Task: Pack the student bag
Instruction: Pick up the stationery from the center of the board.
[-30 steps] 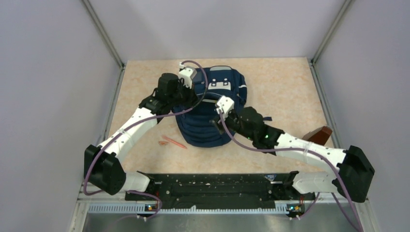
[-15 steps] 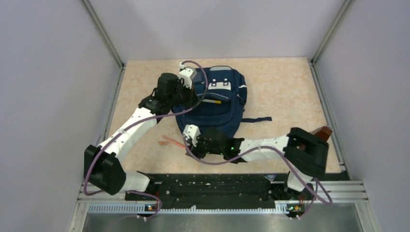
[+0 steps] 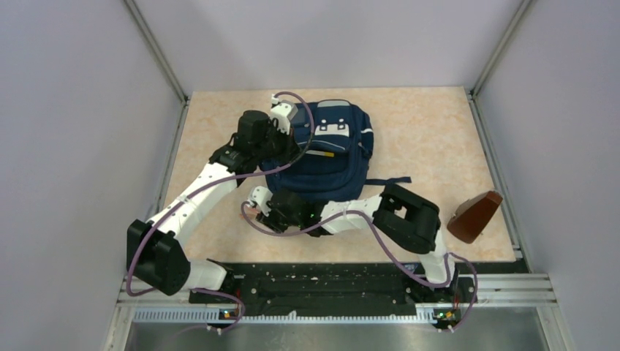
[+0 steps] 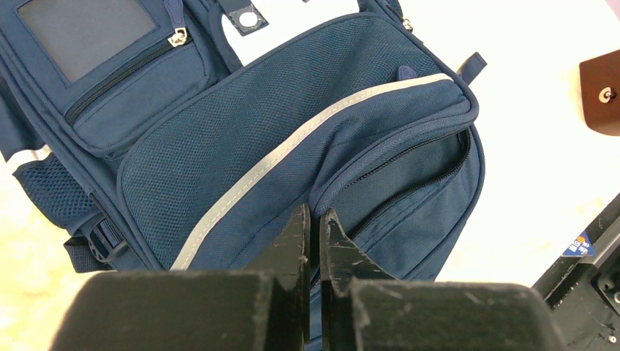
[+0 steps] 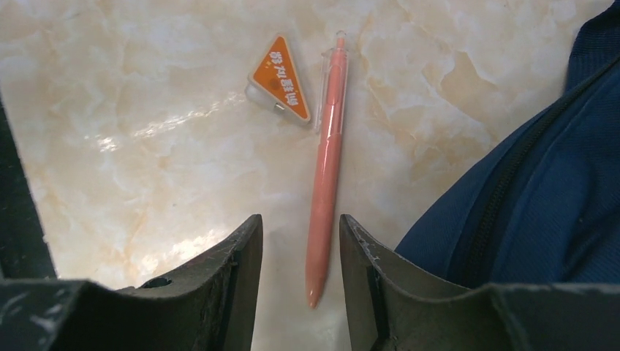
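The navy student bag [image 3: 329,157] lies flat in the middle of the table, front pocket up. My left gripper [image 4: 312,212] is shut on a fold of bag [image 4: 256,139] fabric at the edge of a zipped opening, on the bag's left side [image 3: 286,135]. My right gripper [image 5: 296,223] is low over the table just left of the bag's near corner [image 3: 254,210]. It is open, and its fingers straddle the tip end of a salmon-pink pen [image 5: 327,168] lying on the table, with a gap on each side. The bag's edge [image 5: 541,197] is right of the fingers.
An orange triangular item [image 5: 281,77] lies beside the pen's far end. A brown leather-like object [image 3: 475,216] sits near the table's right edge. Grey walls close in the table on three sides.
The right arm has swung from above the bag down to the pen at the bag's near left, and its jaws have narrowed a little. The left arm has not moved.
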### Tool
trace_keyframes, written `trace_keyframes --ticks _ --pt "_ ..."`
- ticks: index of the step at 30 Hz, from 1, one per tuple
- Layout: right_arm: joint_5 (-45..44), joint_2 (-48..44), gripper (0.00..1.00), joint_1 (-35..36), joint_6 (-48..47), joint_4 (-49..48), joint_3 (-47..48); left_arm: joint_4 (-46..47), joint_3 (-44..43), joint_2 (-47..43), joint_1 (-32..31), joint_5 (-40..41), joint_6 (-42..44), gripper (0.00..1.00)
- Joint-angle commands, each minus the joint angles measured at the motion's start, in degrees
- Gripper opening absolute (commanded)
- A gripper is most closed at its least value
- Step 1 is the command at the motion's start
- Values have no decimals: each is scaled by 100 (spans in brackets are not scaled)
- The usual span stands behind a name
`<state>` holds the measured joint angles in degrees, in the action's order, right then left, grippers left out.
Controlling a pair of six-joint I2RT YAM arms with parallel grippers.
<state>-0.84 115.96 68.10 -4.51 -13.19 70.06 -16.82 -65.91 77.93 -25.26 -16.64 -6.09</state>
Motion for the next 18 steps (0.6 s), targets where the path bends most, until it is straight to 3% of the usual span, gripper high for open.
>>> trace_keyframes --ticks 1,18 --pt "-298 288 42 40 -155 361 523 240 -203 -365 36 -32 -212 0" --pt "-157 803 34 -145 43 1623 1316 242 -193 -429 36 -6 -217 0"
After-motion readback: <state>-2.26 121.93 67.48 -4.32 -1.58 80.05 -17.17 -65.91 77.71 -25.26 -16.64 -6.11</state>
